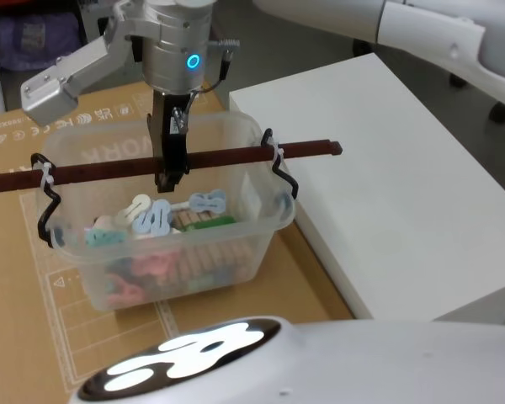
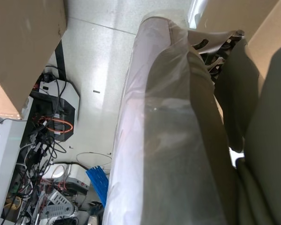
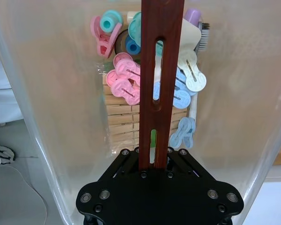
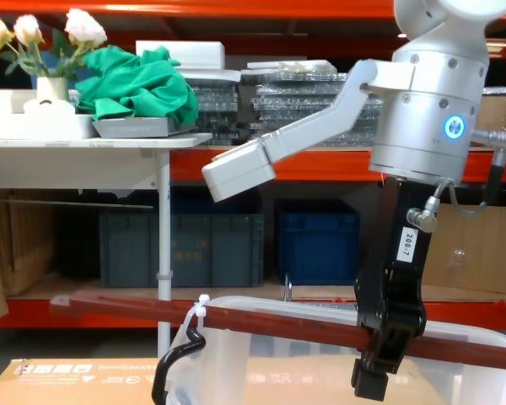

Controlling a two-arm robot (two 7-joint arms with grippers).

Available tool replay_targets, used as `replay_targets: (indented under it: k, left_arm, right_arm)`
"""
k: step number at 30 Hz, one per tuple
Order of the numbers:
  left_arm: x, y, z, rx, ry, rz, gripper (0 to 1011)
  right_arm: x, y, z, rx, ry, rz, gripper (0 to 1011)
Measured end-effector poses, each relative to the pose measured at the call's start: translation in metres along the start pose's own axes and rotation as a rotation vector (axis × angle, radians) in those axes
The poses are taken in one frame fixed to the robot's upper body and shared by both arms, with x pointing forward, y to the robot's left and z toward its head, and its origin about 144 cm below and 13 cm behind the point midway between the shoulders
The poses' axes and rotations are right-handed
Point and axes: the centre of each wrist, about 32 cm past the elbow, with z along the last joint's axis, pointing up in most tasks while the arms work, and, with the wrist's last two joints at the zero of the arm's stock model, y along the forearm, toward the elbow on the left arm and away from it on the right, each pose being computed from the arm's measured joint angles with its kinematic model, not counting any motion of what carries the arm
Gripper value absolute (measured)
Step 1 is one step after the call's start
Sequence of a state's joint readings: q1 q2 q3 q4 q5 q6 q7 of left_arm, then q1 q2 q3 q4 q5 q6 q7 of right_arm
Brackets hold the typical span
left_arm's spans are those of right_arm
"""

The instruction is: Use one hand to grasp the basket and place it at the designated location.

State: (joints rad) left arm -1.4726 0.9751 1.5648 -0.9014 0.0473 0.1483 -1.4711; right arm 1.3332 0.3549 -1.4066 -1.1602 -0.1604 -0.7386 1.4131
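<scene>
The basket (image 1: 175, 271) is a translucent white tub holding pastel and wooden clothes pegs, and it sits over a brown cardboard sheet (image 1: 17, 328). Its dark reddish slotted bar handle (image 1: 236, 158) spans the rim, tied on with white zip ties (image 1: 278, 154). The hand, my right gripper (image 1: 170, 172), comes straight down from a silver joint with a blue ring and is shut on the middle of the bar. From the right wrist, the handle (image 3: 161, 70) runs into the black gripper (image 3: 152, 161) above the pegs. From the chest, the gripper (image 4: 386, 342) clamps the bar (image 4: 261, 322) above the basket rim (image 4: 261, 304).
A white table (image 1: 387, 168) stands right of the basket, its edge close to the bar's right end. Behind, shelving holds dark blue crates (image 4: 181, 249), and a white side table (image 4: 76, 152) stands at the left. The left wrist view looks down at floor and cables (image 2: 47, 140).
</scene>
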Motion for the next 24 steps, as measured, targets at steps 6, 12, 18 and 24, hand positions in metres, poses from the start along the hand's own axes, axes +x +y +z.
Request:
replay_targets:
  k: [6,12,18,24]
  left_arm:
    - [0.0,0.0,0.0,0.0,0.0,0.0,0]
    - [0.0,0.0,0.0,0.0,0.0,0.0,0]
    - [0.0,0.0,0.0,0.0,0.0,0.0,0]
    - [0.0,0.0,0.0,0.0,0.0,0.0,0]
  right_arm:
    - [-0.002,0.001,-0.005,0.005,-0.005,-0.001,98]
    - [-0.001,0.002,-0.006,0.001,-0.02,0.006,98]
    - [0.0,0.003,-0.006,-0.002,-0.029,0.015,98]
    - [0.002,0.013,-0.009,0.005,-0.027,0.029,98]
